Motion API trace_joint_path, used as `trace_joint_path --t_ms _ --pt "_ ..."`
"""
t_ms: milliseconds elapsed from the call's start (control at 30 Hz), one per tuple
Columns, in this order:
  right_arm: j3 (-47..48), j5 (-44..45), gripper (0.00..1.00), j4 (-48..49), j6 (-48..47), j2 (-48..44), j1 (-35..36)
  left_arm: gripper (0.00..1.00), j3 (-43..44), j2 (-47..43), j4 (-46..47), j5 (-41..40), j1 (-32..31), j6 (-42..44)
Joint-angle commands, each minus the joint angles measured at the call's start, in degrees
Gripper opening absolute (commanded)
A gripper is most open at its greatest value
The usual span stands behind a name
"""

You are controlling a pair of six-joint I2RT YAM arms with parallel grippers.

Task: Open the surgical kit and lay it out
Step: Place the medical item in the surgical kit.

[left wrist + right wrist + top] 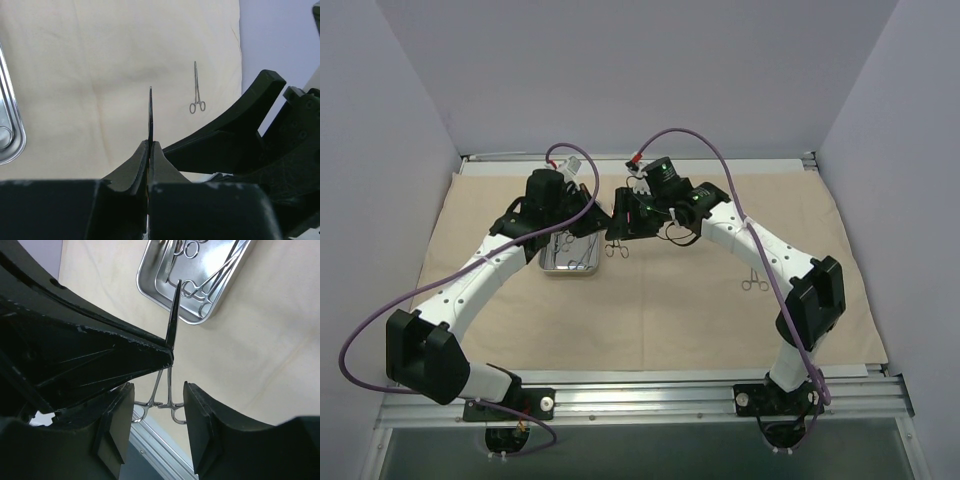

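The beige cloth wrap (650, 300) lies spread flat over the table. The steel tray (552, 266) sits on it at the left and holds several forceps (197, 287). My left gripper (600, 222) is shut on one pair of forceps (150, 115) and holds it in the air right of the tray. Its thin tip sticks out past the fingertips. My right gripper (159, 425) is open. The ring handles (161, 402) of the held forceps hang between its fingers, not clamped. Another pair of forceps (754, 281) lies flat on the cloth at the right.
Both arms meet over the middle back of the cloth, close to each other. The tray's rim (15, 140) is just left of my left gripper. The table's metal rail (650, 395) runs along the near edge. Grey walls close in the sides and back.
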Motion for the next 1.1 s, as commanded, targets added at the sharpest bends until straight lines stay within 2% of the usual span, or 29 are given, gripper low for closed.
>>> trace_joint_path --t_ms 0,167,267,367,400,433,533,633,667,867,1000,1067 --pt "1.8 0.4 0.43 -0.5 0.5 0.6 0.6 0.02 3.5 -1.9 0.4 -0.5 -0.3 -0.2" --pt "1.8 0.3 0.39 -0.7 0.6 1.0 0.6 0.02 3.5 -2.1 0.6 -0.5 -0.3 -0.3" --pt "1.8 0.3 0.32 -0.6 0.6 1.4 0.6 0.02 3.5 -2.2 0.6 -0.5 -0.3 -0.4" --pt "2.4 0.3 0.14 -1.2 0.5 2.0 0.6 0.02 3.1 -2.1 0.7 -0.5 -0.3 -0.6" --pt "2.7 0.5 0.03 -1.3 0.5 2.0 0.6 0.02 3.1 -2.1 0.4 -0.5 -0.3 -0.9" --pt "2.9 0.8 0.0 -1.7 0.4 2.0 0.6 0.1 3.2 -2.0 0.3 -0.7 -0.3 -1.1" --pt "2.6 2.0 0.0 -2.4 0.3 1.6 0.6 0.27 2.8 -2.3 0.6 -1.1 -0.1 -1.6" --pt "1.6 2.3 0.0 -3.2 -0.2 1.0 0.0 0.5 2.4 -3.1 -0.6 -1.6 1.3 -1.5" --pt "1.1 2.2 0.0 -3.2 -0.3 0.3 -0.3 0.93 2.2 -4.0 -1.0 -2.3 2.0 -1.5" --pt "-7.2 2.1 0.0 -6.3 -3.1 -4.0 -7.5 0.94 -0.8 -11.6 -3.6 -1.8 12.7 0.7" --pt "-15.6 9.2 0.0 -12.6 -12.2 -7.3 -14.6 0.94 3.6 -9.6 -16.9 -9.9 14.0 11.0" --pt "-18.2 13.0 0.0 -13.9 -15.2 -9.0 -17.5 0.94 3.4 -7.6 -19.3 -7.2 14.4 14.0"
